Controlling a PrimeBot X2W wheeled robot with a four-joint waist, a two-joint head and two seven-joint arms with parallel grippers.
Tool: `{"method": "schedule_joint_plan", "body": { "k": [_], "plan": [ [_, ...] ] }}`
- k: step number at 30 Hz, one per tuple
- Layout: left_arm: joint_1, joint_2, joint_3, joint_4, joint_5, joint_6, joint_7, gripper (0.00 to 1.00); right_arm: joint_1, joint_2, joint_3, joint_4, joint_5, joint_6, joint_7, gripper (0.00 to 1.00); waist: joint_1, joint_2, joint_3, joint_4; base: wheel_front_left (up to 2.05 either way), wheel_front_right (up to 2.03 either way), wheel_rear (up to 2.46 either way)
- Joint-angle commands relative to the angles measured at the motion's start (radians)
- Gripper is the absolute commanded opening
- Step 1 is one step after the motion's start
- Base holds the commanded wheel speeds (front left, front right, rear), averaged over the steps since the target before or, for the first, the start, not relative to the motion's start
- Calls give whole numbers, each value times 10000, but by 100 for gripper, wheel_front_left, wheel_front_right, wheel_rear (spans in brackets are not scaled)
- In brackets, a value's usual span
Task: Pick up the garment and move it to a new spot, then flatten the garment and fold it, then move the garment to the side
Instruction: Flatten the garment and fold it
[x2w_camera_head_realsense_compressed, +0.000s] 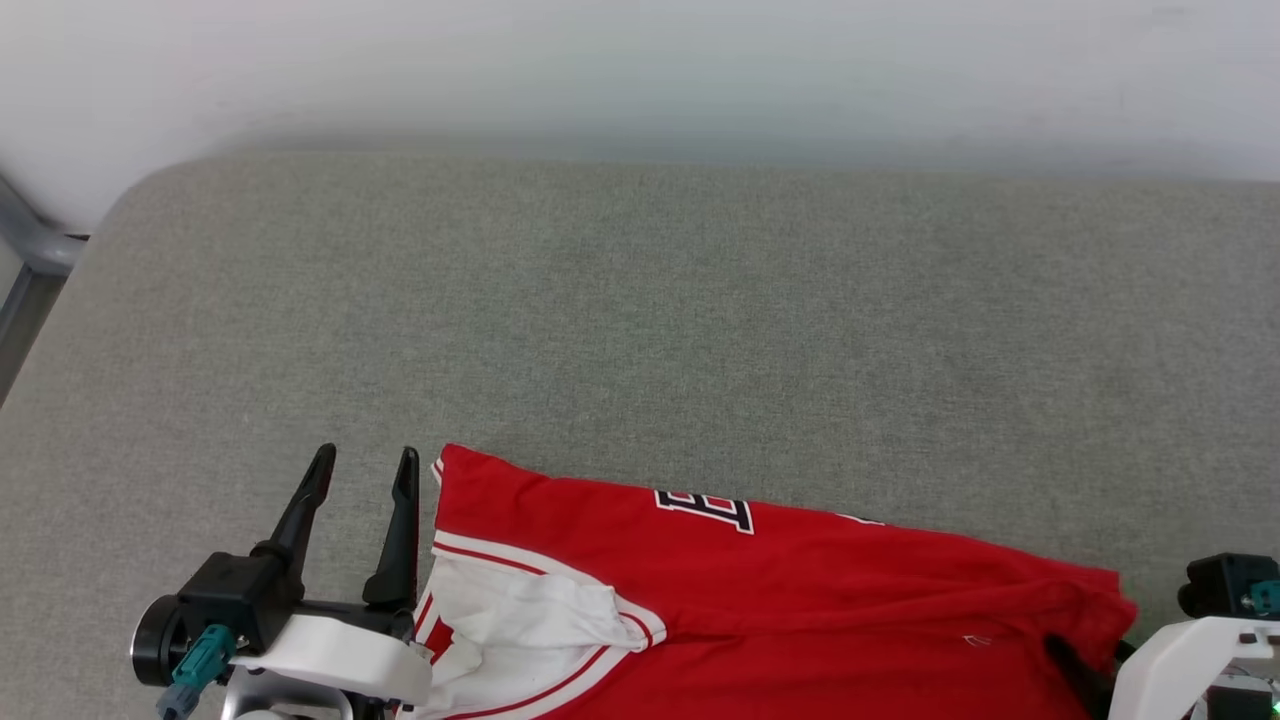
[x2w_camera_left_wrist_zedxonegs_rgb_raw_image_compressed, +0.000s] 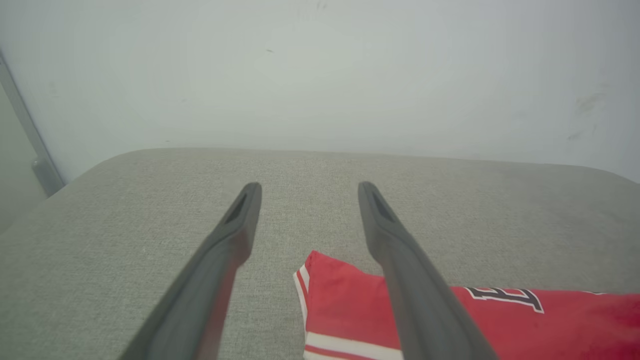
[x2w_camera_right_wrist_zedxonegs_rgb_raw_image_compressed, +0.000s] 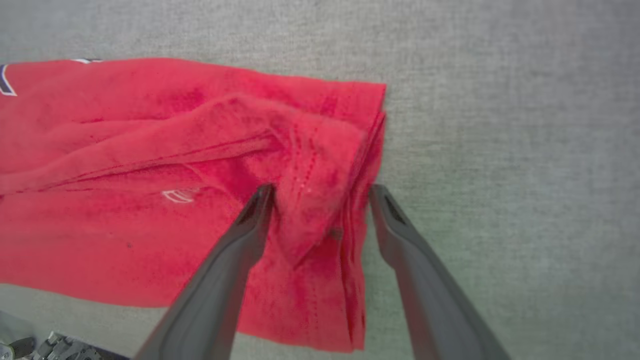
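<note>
As garment (x2w_camera_right_wrist_zedxonegs_rgb_raw_image_compressed: 125, 150) lies folded, right gripper (x2w_camera_right_wrist_zedxonegs_rgb_raw_image_compressed: 320, 187) straddles it.

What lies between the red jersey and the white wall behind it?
Only bare grey woven cushion surface, from the red white-sleeved jersey shirt to the white wall; the head view shows it.

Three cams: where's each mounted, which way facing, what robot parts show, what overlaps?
Head view: on the head, facing forward and down at the garment on the cushion; open left gripper lower left, right arm's shell lower right.
Left wrist view: on that wrist, facing along its fingers across the cushion to the wall.
Right wrist view: on that wrist, facing down at the garment's bunched edge between the fingers of the open right gripper.
Shared: head and left wrist show the lettering.
</note>
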Motion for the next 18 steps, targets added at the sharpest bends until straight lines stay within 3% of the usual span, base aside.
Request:
{"method": "schedule_joint_plan", "body": {
  "k": [1, 9, 12, 18],
  "plan": [
    [50, -58, 52, -64, 84, -24, -39, 100, -91, -32, 47, 70, 21, -7, -35, 100, 0, -1, 103, 48, 0, 0, 0],
    [-259, -475, 209, -45, 461, -471, -40, 100, -453, 89, 640, 1815, 108, -9, 346, 100, 0, -1, 528, 198, 0, 0, 0],
    [-329, -602, 297, 34, 594, -623, -40, 100, -329, 266, 1235, 2406, 416, 12, 785, 0, 0, -1, 550, 223, 0, 0, 0],
    [-165, -836, 513, 295, 798, -864, -40, 100, -568, -74, 1516, 2350, 620, 9, 600, 0, 0, -1, 273, 123, 0, 0, 0]
  ]
}}
